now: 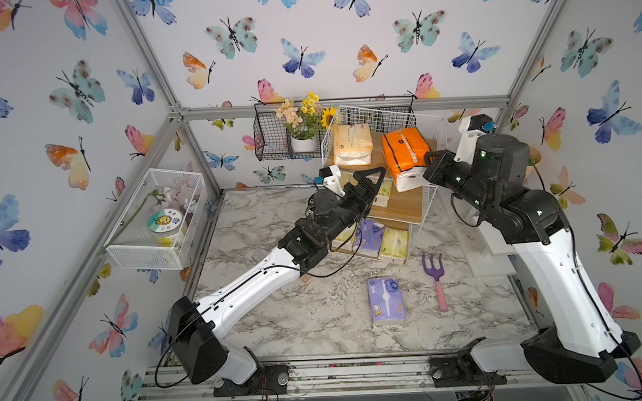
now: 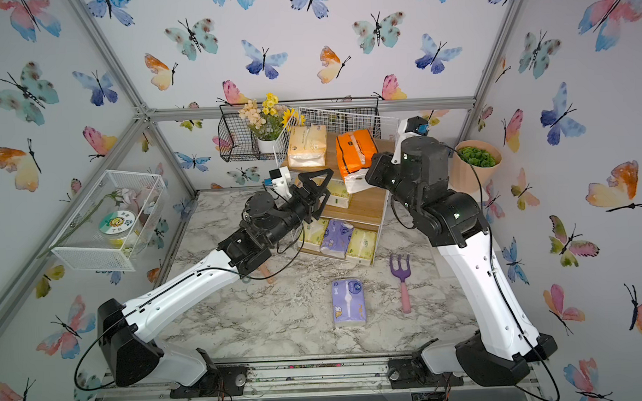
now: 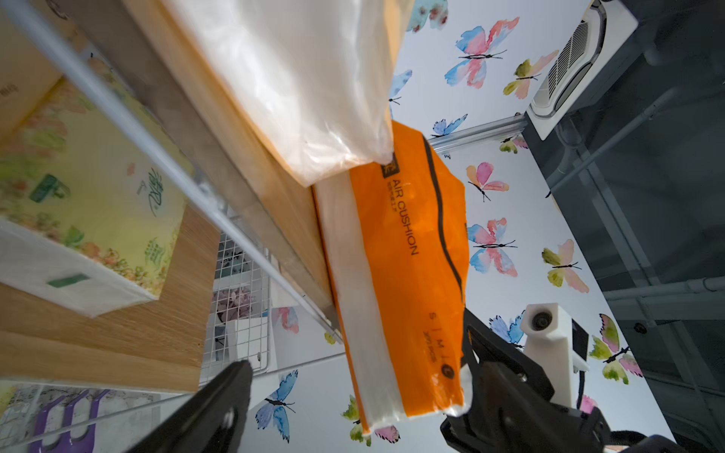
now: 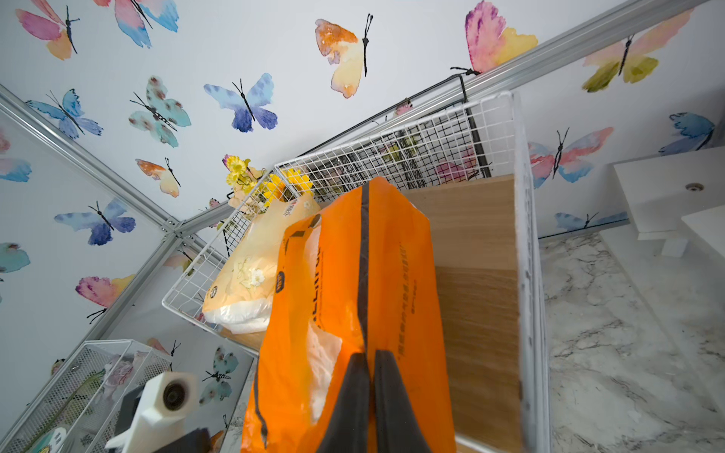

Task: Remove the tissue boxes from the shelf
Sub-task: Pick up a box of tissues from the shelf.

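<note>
right wrist only, jaws pinching orange pack (image 4: 337, 282)

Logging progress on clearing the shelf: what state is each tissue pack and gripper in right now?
Orange tissue pack: tilted, overhanging the shelf top's front edge, gripped.
Right gripper: shut on orange tissue pack.
Left gripper: open, empty, at middle tier.
Peach tissue pack: lying on top board.
Lavender tissue pack: flat on table.
Second lavender tissue pack: on bottom tier.
</note>
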Action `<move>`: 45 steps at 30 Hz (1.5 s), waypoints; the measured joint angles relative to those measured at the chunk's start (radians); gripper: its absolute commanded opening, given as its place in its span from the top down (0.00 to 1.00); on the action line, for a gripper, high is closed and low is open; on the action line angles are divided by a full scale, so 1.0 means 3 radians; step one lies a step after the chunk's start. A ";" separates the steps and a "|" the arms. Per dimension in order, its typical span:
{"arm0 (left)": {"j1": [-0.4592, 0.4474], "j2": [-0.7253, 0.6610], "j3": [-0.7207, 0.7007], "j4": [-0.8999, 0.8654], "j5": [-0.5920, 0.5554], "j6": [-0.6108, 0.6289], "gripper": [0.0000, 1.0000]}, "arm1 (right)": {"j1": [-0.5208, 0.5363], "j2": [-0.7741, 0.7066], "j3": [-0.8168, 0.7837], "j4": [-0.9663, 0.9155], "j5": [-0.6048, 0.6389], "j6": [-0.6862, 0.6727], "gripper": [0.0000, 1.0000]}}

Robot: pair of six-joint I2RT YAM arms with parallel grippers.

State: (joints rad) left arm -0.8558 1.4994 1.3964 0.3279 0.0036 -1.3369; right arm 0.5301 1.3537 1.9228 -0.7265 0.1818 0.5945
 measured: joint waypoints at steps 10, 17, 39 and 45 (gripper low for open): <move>-0.0078 0.0224 0.0254 0.0149 0.0149 -0.0135 0.16 | 0.0000 -0.0247 -0.0229 -0.0023 -0.0136 0.0175 0.99; -0.0095 0.0327 0.0369 0.0173 0.0189 -0.0141 0.40 | 0.0000 -0.0318 -0.0338 -0.0023 -0.0160 0.0215 0.99; -0.0188 -0.0024 -0.0052 0.0038 0.0258 0.0598 0.63 | 0.0000 -0.1017 -0.1049 0.0229 -0.0467 -0.0098 0.27; -0.0193 -0.0429 -0.0515 0.0058 0.0399 0.0936 0.70 | 0.0000 -0.1394 -0.1376 0.0464 -0.0687 -0.0216 0.28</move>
State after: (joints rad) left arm -0.9138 1.3708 1.2419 0.3454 0.1234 -1.0561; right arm 0.5301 0.9356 1.5101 -0.5873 -0.0242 0.5297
